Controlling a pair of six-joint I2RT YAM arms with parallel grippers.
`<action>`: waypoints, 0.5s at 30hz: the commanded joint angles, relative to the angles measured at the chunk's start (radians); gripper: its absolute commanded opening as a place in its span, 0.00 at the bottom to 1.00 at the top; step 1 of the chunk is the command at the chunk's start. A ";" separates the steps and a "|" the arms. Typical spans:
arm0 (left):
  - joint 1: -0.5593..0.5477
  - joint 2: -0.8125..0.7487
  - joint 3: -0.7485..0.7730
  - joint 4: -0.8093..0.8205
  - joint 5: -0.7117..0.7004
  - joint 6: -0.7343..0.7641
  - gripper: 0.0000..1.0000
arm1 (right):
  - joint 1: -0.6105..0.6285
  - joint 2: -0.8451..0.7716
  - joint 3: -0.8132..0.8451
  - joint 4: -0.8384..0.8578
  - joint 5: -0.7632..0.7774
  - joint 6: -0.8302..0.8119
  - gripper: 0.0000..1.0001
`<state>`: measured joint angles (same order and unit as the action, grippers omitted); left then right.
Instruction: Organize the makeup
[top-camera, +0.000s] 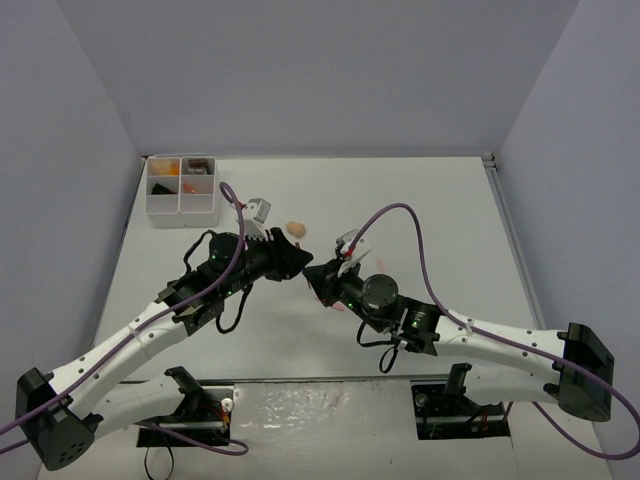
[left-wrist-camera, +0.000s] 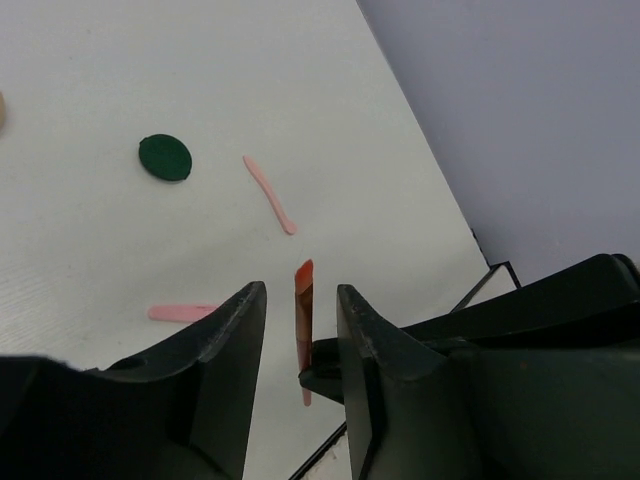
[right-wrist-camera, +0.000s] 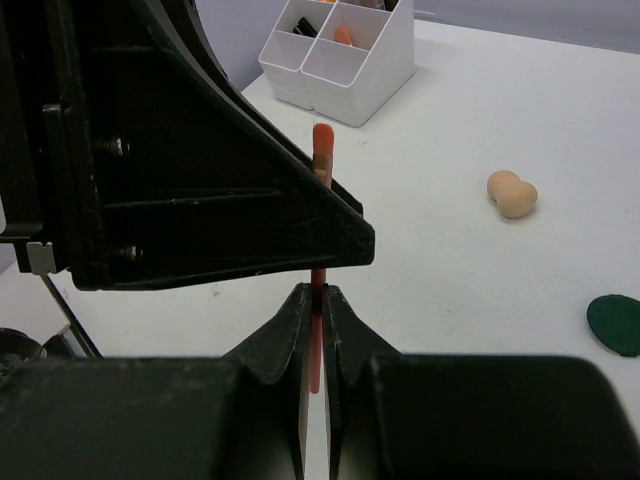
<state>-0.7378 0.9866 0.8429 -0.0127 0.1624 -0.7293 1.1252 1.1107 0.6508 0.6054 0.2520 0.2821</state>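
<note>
Jaws of my left gripper (left-wrist-camera: 300, 292) stand apart on each side of the red stick (left-wrist-camera: 303, 325) my right gripper (right-wrist-camera: 315, 293) clamps.

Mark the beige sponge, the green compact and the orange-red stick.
beige sponge (right-wrist-camera: 512, 194): right wrist view, middle of its body.
green compact (left-wrist-camera: 165, 157): left wrist view, centre of its round top.
orange-red stick (right-wrist-camera: 322, 145): right wrist view, its upper end.
</note>
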 joint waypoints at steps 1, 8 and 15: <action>-0.011 0.003 0.044 0.128 -0.021 -0.012 0.22 | 0.007 -0.023 0.003 0.125 0.007 -0.003 0.00; -0.017 0.019 0.022 0.140 -0.028 -0.008 0.00 | 0.007 -0.007 0.001 0.128 0.037 -0.003 0.05; -0.015 0.052 0.041 0.095 -0.090 0.049 0.00 | -0.002 -0.006 0.010 0.085 0.095 -0.021 0.76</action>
<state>-0.7467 1.0221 0.8410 0.0326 0.1278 -0.7299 1.1265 1.1107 0.6407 0.6259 0.2786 0.2780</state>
